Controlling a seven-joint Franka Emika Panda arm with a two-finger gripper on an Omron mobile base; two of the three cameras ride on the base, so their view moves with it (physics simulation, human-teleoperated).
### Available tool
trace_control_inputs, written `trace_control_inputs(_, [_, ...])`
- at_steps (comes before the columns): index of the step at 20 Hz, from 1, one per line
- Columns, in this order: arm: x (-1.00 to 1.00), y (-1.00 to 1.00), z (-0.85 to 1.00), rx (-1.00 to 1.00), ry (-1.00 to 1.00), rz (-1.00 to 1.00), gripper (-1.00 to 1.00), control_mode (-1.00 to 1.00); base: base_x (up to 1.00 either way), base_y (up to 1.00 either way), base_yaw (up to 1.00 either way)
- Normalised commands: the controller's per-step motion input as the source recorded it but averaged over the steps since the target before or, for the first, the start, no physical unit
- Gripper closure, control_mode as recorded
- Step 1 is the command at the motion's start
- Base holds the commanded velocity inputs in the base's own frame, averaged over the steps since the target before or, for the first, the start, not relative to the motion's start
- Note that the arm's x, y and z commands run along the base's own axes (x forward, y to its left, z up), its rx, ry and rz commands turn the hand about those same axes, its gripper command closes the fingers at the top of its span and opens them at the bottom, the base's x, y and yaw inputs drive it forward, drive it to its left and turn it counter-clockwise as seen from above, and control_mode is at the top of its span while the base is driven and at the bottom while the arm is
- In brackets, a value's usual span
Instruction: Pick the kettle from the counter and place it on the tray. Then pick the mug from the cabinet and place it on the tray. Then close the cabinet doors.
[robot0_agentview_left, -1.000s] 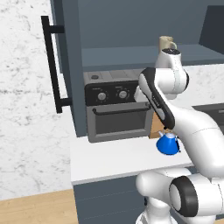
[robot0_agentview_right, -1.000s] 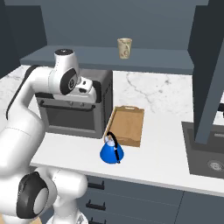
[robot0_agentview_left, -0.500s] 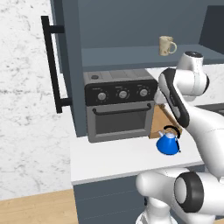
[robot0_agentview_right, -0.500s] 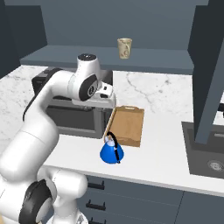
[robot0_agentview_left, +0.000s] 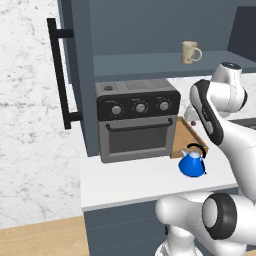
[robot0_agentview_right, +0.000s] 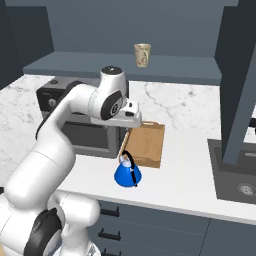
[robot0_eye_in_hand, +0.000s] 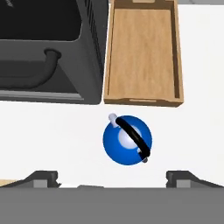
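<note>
The blue kettle (robot0_eye_in_hand: 127, 140) with its black arched handle stands on the white counter (robot0_eye_in_hand: 52, 131), just in front of the wooden tray (robot0_eye_in_hand: 143, 52). My gripper (robot0_eye_in_hand: 113, 177) hangs open above the kettle, well apart from it, nothing between its fingers. From the right base view the gripper (robot0_agentview_right: 129, 124) sits over the tray's near left corner, above the kettle (robot0_agentview_right: 127, 173). The beige mug (robot0_agentview_right: 142, 54) stands on the shelf of the slate-blue cabinet (robot0_agentview_right: 125, 67). Both cabinet doors are open: the left one (robot0_agentview_left: 75, 75) and the right one (robot0_agentview_right: 240, 85).
A black-and-grey toaster oven (robot0_agentview_left: 137, 125) stands on the counter directly left of the tray, its bar handle (robot0_eye_in_hand: 39, 76) close to the kettle. A sink (robot0_agentview_right: 240, 172) lies at the counter's right end, under the open right door.
The arm has swung right, from in front of the oven to above the kettle and the tray's near edge, and the jaws have spread wide. The kettle has not moved.
</note>
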Motion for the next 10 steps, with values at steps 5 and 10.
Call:
trace_control_inputs(5, [0.00,-0.24,-0.55,0.00,0.00,0.33,-1.00,-1.00,0.00,0.00,0.00])
trace_control_inputs(10, [0.00,-0.23,-0.47,-0.03,0.00,0.30,-1.00,-1.00,0.00,0.00,0.00])
